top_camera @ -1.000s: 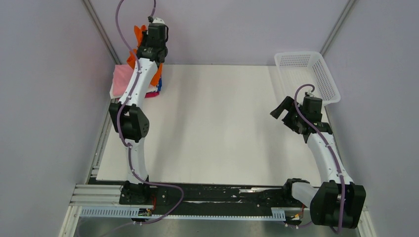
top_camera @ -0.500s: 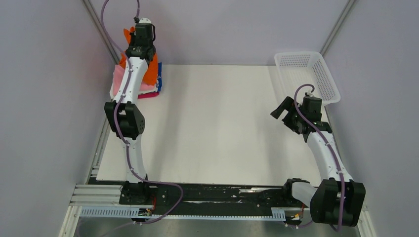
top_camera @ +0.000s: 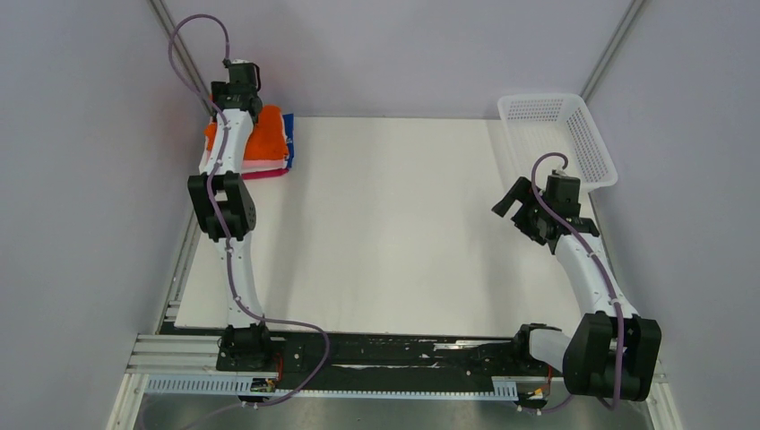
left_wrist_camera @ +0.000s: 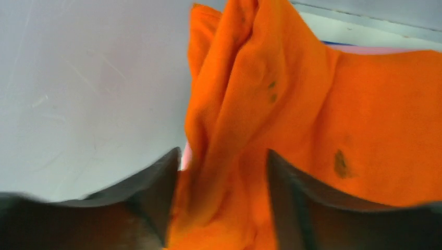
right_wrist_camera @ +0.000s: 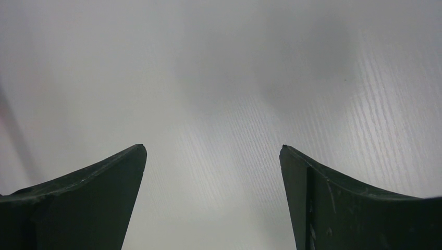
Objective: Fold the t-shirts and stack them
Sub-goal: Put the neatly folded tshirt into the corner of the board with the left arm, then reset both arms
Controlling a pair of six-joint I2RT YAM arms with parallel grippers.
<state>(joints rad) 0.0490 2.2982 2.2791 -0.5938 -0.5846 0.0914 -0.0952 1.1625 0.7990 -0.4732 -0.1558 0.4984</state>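
At the far left corner of the counter (top_camera: 394, 224) sits the pile of t-shirts (top_camera: 269, 168). The orange shirt (top_camera: 266, 134) lies on top of it, and pink, white, blue and red edges peep out from below. I think it lies there because this is the spot where the folded shirts go, one on top of another.

The left arm (top_camera: 220, 197) reaches all the way out to that corner, so its end hangs above the back of the pile, close to the wall (left_wrist_camera: 78, 78). In the left wrist view the left fingers (left_wrist_camera: 156, 203) stand a bit apart, and a bunched fold of orange cloth stands up between them. They are letting that fold go. My guess is that the shirt is being set down, since most of it lies flat on the pile. The fold looks messy, so it may need a pat to lie flat.

Over to the right, the right arm (top_camera: 587, 269) is bent and low above the counter. The right fingers (right_wrist_camera: 88, 203) are wide apart with nothing between them; only white counter shows under them. I think this arm waits there to keep out of the way.

At the far right corner sits the white basket (top_camera: 596, 148), well apart from the pile.
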